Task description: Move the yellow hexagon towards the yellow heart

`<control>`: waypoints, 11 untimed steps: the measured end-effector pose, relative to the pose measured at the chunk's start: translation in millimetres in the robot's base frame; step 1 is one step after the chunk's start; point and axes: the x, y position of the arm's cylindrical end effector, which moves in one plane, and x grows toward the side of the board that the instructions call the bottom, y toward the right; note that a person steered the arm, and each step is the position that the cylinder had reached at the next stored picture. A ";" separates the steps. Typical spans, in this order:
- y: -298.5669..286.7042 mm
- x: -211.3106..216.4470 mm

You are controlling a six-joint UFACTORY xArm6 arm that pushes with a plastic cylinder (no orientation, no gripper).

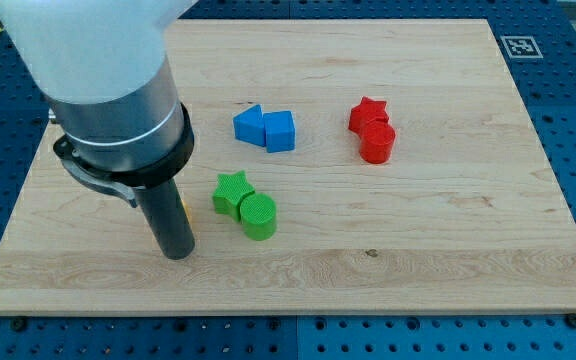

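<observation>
My tip [177,254] rests on the wooden board [418,250] at the view's lower left, left of the green blocks. Only a thin sliver of a yellow block [184,211] shows, right against the rod's right side, just above the tip. I cannot tell whether it is the hexagon or the heart. The rest of it, and any other yellow block, is hidden behind the rod and the arm's big grey and white body [118,100].
A green star [231,191] touches a green cylinder [258,216] just right of the rod. Two blue blocks, a triangle [249,124] and a cube, sit together at upper centre. A red star [368,113] touches a red cylinder [377,144] at upper right.
</observation>
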 end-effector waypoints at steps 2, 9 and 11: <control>-19.6 -11.8; -53.1 -23.3; 29.1 -33.6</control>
